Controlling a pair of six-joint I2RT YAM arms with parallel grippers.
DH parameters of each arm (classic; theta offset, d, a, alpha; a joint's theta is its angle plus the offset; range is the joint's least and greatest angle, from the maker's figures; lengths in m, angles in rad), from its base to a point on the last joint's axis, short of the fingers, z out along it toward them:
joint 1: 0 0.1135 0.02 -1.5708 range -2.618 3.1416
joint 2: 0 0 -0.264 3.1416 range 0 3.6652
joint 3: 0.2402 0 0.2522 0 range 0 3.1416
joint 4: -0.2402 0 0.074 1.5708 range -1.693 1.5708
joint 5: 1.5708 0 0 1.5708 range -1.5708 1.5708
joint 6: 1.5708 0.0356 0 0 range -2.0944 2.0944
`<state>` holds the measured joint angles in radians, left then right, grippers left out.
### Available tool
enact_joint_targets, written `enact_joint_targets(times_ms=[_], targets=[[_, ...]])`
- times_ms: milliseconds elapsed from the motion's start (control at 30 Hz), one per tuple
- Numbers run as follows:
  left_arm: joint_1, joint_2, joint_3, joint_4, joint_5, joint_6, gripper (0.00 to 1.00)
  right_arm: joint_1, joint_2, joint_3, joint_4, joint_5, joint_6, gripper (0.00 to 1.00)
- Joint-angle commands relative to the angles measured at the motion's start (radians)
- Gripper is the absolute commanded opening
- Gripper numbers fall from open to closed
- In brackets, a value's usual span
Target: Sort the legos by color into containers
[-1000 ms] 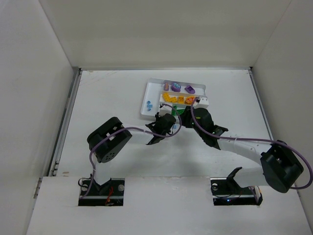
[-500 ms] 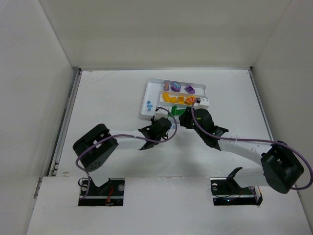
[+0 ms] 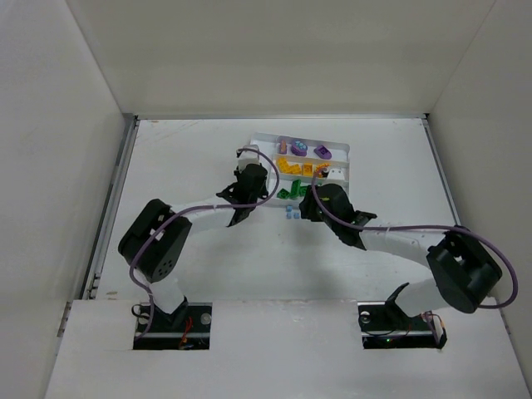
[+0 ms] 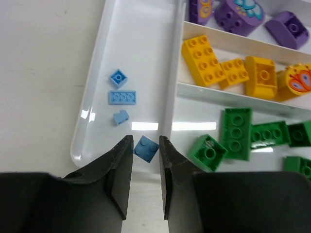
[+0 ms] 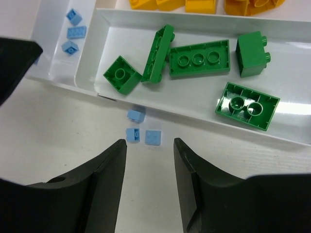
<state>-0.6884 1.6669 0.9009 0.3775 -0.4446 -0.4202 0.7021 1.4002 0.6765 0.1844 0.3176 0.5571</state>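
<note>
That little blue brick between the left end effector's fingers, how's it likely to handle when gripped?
The blue brick looks like hard plastic, so it is probably stiff and very light. It sits turned diagonally between the fingers of the left end effector, so it may twist or slip out. Its flat faces suggest it would settle rather than roll if dropped.

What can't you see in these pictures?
Left wrist view: purple bricks run off the top edge; the left claw, pinching a blue brick, hides what's below.
Right wrist view: yellow bricks are cut by the top edge.
Top view: that claw covers one end of the tray.
</note>
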Motion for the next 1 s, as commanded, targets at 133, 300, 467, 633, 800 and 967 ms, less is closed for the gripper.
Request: enact_joint_targets(times_ms=[133, 300, 467, 633, 800, 967], targets=[[0.033, 0.086, 0.093, 0.029, 0.011, 0.005, 0.25, 0.035, 0.106, 0.107, -0.072, -0.006, -0.066, 0.51], [0.039, 0.067, 0.076, 0.041, 0.0, 0.0, 0.37, 0.07, 0.178, 0.156, -0.123, -0.003, -0.1, 0.5], [0.02, -0.016, -0.005, 0.058, 0.001, -0.002, 0.4, 0.078, 0.22, 0.176, -0.14, 0.008, -0.108, 0.48], [-0.026, -0.126, -0.13, 0.072, -0.003, -0.023, 0.4, 0.076, 0.253, 0.182, -0.132, 0.012, -0.1, 0.45], [-0.052, -0.258, -0.276, 0.112, -0.005, -0.081, 0.4, 0.066, 0.299, 0.199, -0.109, 0.018, -0.092, 0.42], [-0.04, -0.396, -0.39, 0.141, -0.011, -0.12, 0.4, 0.069, 0.316, 0.21, -0.096, 0.081, -0.094, 0.33]])
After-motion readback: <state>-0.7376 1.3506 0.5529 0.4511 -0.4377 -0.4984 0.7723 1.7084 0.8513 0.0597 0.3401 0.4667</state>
